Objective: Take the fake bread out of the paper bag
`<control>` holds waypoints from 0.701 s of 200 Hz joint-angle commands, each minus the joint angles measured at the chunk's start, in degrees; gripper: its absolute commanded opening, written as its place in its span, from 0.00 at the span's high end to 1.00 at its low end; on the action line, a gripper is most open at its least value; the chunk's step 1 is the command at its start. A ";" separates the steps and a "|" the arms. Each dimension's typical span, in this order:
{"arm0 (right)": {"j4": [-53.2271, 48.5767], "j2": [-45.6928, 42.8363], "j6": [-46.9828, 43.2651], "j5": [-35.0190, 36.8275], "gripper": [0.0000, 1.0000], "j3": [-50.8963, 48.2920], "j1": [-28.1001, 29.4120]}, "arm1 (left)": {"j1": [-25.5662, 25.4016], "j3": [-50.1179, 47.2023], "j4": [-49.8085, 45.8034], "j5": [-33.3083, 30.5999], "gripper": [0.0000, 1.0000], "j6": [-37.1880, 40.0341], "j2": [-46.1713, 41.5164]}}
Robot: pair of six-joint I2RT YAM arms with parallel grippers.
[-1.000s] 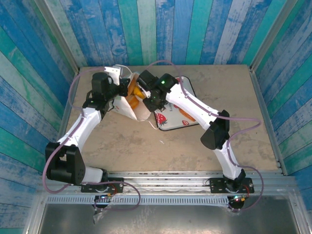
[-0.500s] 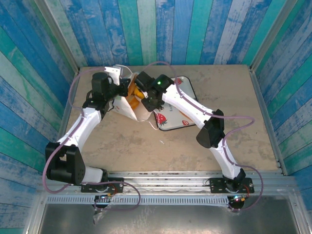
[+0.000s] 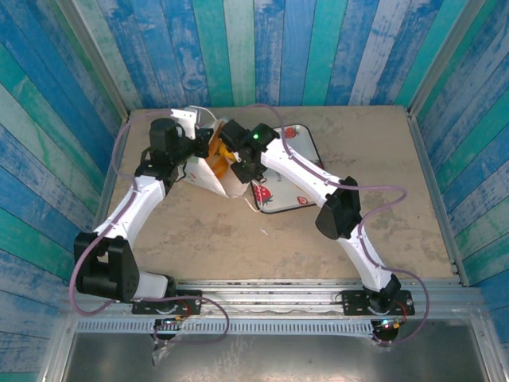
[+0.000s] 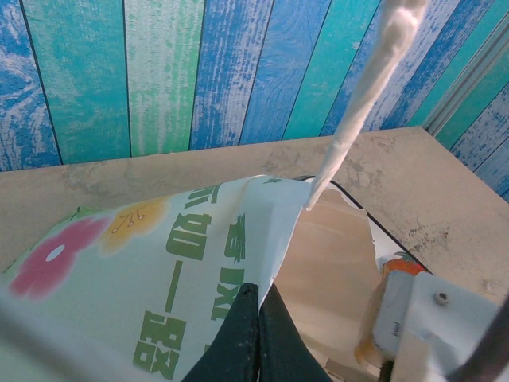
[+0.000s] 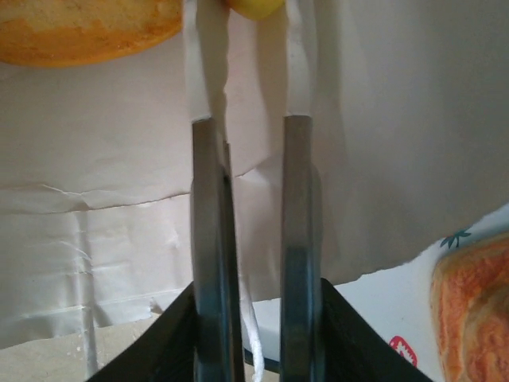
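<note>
The paper bag point(image 3: 213, 178) lies on its side with its mouth toward the right arm, orange fake bread point(image 3: 215, 149) showing inside. My left gripper point(image 4: 258, 306) is shut on the bag's upper edge point(image 4: 278, 239), holding the mouth open; a white loop handle point(image 4: 358, 103) stands up. My right gripper point(image 5: 254, 318) is closing on metal tongs point(image 5: 296, 239), whose white tips reach into the bag toward a yellow piece point(image 5: 254, 6). A golden-brown bread point(image 5: 79, 32) lies inside at upper left. Whether the tips hold anything is hidden. In the top view the grippers point(image 3: 191, 151) point(image 3: 232, 148) meet at the bag.
The white strawberry-print tray point(image 3: 288, 185) lies right of the bag under the right forearm, with a toy pastry point(image 5: 473, 310) on it. Painted plank walls close in the table on three sides. Bare tabletop point(image 3: 238, 247) lies in front of the bag.
The right arm has pushed left and farther into the bag's mouth, its elbow shifting left. The left arm and the bag have stayed still.
</note>
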 commanded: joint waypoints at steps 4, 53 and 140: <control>-0.20 0.24 -0.08 -0.21 0.71 2.33 -0.24 | -0.06 1.83 2.90 1.80 0.99 -0.42 -1.10; 0.85 -2.17 -0.14 -1.09 0.85 1.64 -0.26 | -0.06 1.92 3.16 1.50 0.99 -0.62 -0.52; 2.68 -10.03 0.07 -8.29 0.99 -4.28 -0.20 | -0.08 2.27 3.29 0.10 0.99 -1.13 0.58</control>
